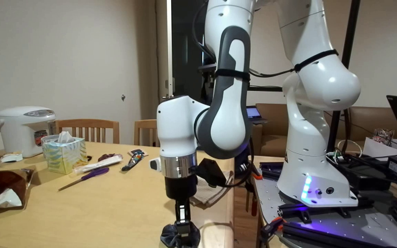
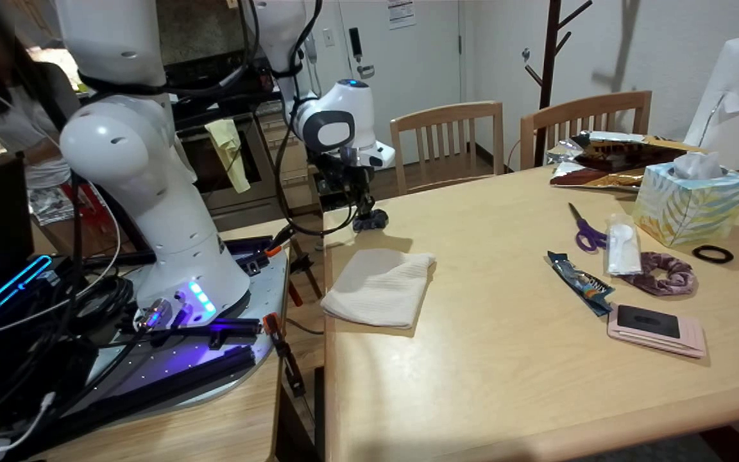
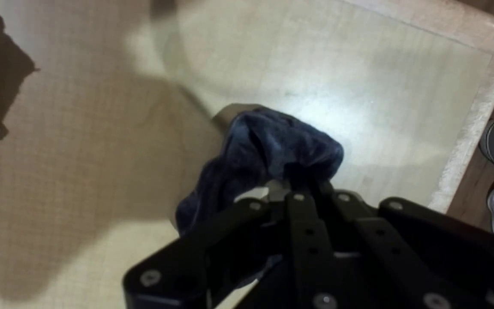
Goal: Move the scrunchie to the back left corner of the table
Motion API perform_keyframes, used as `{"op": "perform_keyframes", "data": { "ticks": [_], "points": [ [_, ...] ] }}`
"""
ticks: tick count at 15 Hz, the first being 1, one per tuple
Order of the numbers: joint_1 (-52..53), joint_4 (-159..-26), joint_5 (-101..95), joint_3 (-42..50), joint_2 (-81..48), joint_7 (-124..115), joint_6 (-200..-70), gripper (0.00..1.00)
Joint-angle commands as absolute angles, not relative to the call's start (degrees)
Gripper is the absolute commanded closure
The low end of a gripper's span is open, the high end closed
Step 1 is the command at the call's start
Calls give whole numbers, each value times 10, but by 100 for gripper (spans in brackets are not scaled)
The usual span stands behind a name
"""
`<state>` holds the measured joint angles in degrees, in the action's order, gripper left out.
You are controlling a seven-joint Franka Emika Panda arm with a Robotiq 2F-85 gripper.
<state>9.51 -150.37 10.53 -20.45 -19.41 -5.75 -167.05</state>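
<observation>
In an exterior view my gripper point(image 1: 183, 233) points straight down at the bottom centre of the frame, clenched on the scrunchie point(image 1: 168, 236), whose dark fabric bulges out to either side of me. It sits low over the table point(image 1: 115, 210), left of the long edge that runs down the frame; whether its underside touches the top I cannot tell. I judge it light and soft, with nothing to break, so a firm pinch should do no harm. The velvety-looking folds ought not to slip much, though loose parts may drag if I carry it low.

In an exterior view the scrunchie shows small and bunched almost at the frame's centre, near the table's left edge, just above the folded cloth point(image 2: 379, 289) and apart from it. It is wider than tall here, its longer side running roughly left to right.

In the wrist view I come in from the bottom and pinch across the bunched band at the middle of the frame; that seems the right place to take hold, with fabric on both sides. Being a ring, it has no front end; what I see slants from lower left to upper right, and past it the table's corner shows at the upper right. Part of the loop is hidden beneath me.
</observation>
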Motion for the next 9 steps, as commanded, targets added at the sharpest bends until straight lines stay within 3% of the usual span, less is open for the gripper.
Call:
{"op": "perform_keyframes", "data": {
  "ticks": [1,9],
  "points": [
    [75,-1505,117,-216,-186,-29,-1663,61],
    [79,-1509,109,-208,-151,-31,-1641,11]
  ]
}}
